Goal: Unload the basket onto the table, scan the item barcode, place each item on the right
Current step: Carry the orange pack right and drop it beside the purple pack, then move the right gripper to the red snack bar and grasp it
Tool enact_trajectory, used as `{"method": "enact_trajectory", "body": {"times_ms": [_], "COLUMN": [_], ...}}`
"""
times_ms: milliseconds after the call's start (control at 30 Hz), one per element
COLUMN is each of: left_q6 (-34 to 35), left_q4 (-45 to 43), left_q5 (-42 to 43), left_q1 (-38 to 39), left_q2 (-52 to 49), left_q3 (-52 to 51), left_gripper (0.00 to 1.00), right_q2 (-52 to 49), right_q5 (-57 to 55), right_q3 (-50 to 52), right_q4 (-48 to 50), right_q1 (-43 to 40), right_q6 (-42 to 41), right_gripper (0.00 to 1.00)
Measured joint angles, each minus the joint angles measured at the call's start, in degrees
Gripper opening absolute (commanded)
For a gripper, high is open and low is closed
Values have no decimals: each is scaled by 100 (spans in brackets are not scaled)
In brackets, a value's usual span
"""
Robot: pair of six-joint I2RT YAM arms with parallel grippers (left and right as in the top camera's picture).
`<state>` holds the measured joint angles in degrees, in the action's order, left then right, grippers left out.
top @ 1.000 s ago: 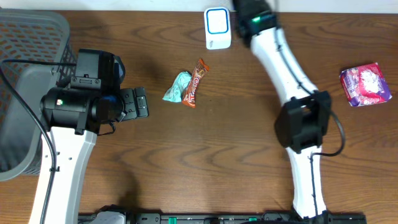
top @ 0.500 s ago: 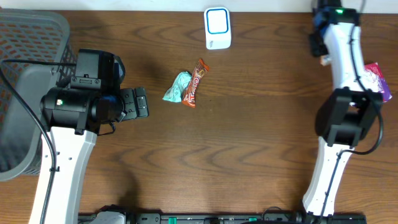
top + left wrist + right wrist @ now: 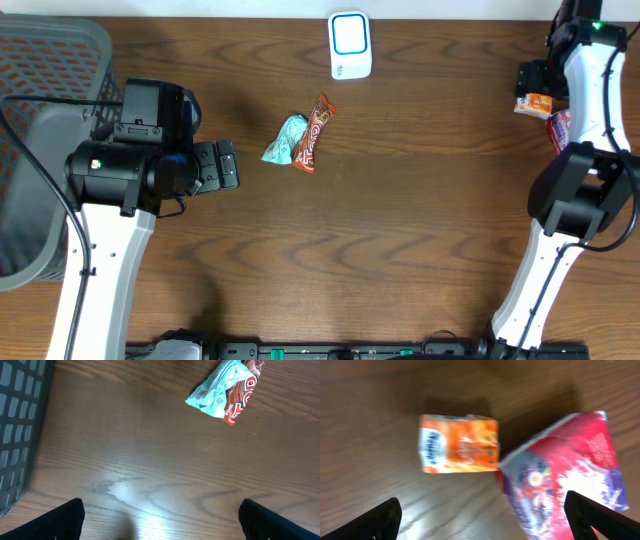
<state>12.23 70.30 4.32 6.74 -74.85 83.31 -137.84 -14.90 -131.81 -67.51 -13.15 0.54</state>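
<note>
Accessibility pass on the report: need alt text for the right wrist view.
Small orange packet under the wide-open right tool, its corner meeting a larger purple-and-white pouch to its right. Both are blurred against a brown wooden table; the tool's dark fingertips show at the bottom corners.

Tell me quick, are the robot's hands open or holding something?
Left gripper: open, holding nothing.
Right gripper: open, empty, above the orange packet.

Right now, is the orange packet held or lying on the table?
Lying on the table. The orange packet rests flat on it; the right gripper has its jaws wide apart.
</note>
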Motion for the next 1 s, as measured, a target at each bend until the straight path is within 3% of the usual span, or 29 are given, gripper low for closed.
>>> {"method": "enact_trajectory", "body": {"times_ms": [300, 533, 733, 1000], "left_q6": [0, 0, 0, 0], "left_q4": [0, 0, 0, 0], "left_q5": [0, 0, 0, 0], "left_q1": [0, 0, 0, 0], "left_q2": [0, 0, 0, 0], "left_q3": [0, 0, 0, 0], "left_gripper": [98, 98, 98, 98], "right_q2": [684, 1690, 1635, 1596], "right_q5": [382, 2214, 3799, 4146], "right_q3": [11, -33, -44, -39], "right_q4": [291, 216, -251, -535], "right_q1": [595, 1257, 1867, 2782], "right_q6": [-138, -160, -162, -166], "right_gripper": [99, 99, 99, 99]}}
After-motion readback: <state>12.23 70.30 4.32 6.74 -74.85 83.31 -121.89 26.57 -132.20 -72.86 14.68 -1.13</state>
